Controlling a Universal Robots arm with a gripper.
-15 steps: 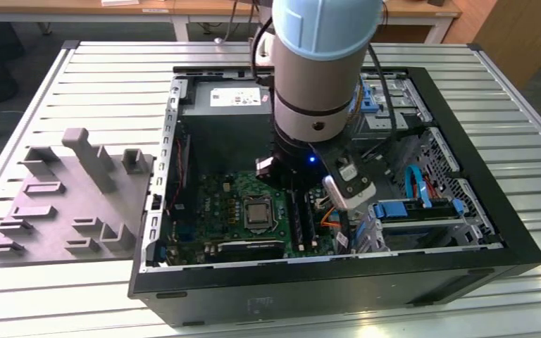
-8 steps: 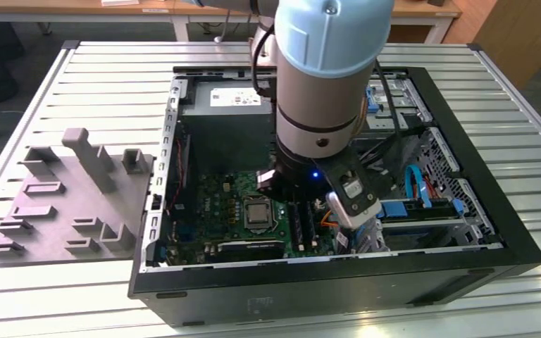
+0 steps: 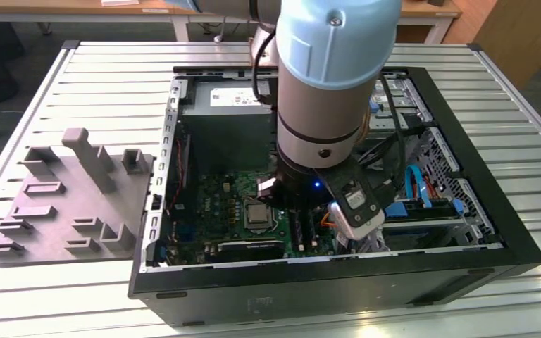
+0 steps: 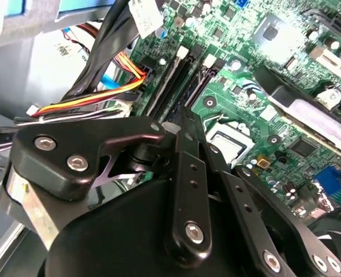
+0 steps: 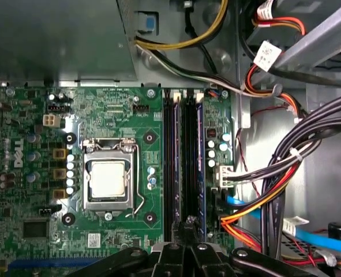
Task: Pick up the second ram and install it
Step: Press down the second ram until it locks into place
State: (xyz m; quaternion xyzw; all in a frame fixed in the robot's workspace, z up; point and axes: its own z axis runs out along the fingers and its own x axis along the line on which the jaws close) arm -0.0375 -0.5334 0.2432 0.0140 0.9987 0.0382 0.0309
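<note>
- Green motherboard [image 5: 130, 115] lies flat in the open black computer case [image 3: 496, 232], which rests on a slatted metal table [image 3: 92, 77].
- The arm [image 3: 332, 84] reaches straight down into the case; the gripper [image 3: 299, 211] sits low over the board, near the case's front wall in the exterior view.
- In both wrist views the gripper's [image 5: 186, 225] black fingers [image 4: 184, 138] are drawn together, tips pointing at the bank of long black memory slots [image 5: 168, 167].
- Whether the tips touch a slot or a stick, I cannot tell.
- The second ram [image 5: 200, 167] looks to be the dark-blue stick standing edge-up in the slot nearest the cables [image 5: 285, 173], just beside the fingertips.
- A like dark-blue stick [image 5: 176, 167] stands two slots over; which of the two is which is not certain.
- The square metal processor socket [image 5: 108, 179] lies beside the slots, on the side away from the cables.
- A grey moulded fixture tray [image 3: 64, 204] sits on the table at the exterior view's left, apart from the case.
</note>
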